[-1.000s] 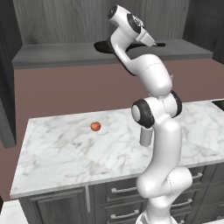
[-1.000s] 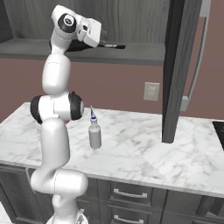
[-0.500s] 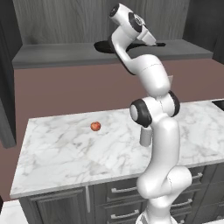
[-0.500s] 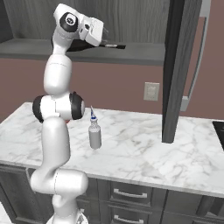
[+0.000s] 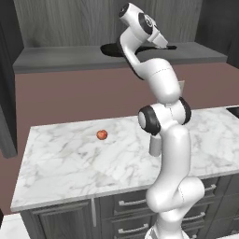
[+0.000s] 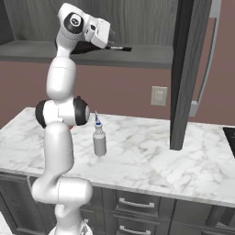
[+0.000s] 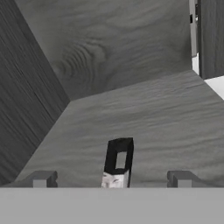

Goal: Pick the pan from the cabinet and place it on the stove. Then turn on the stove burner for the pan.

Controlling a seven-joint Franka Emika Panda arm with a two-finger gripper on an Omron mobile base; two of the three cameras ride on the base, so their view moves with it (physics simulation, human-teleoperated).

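Gripper (image 7: 111, 178) spread wide and empty, straddling the pan handle (image 7: 118, 161) tip on the open cabinet (image 7: 131, 109) shelf. Pan (image 5: 112, 49) sits on that shelf. Step: reaching to grasp; next, probably ease forward, clamp handle, lift out.

bare cabinet (image 7: 144, 118) floor ahead, pan (image 7: 118, 159) handle between spread fingers (image 7: 43, 178), open door (image 6: 183, 73) rightward

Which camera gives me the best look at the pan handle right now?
The hand view: the end of the pan handle sits centred between the open jaws on the cabinet floor. The right base view shows the handle as a thin sliver past the gripper; the left base view shows the pan behind the arm.
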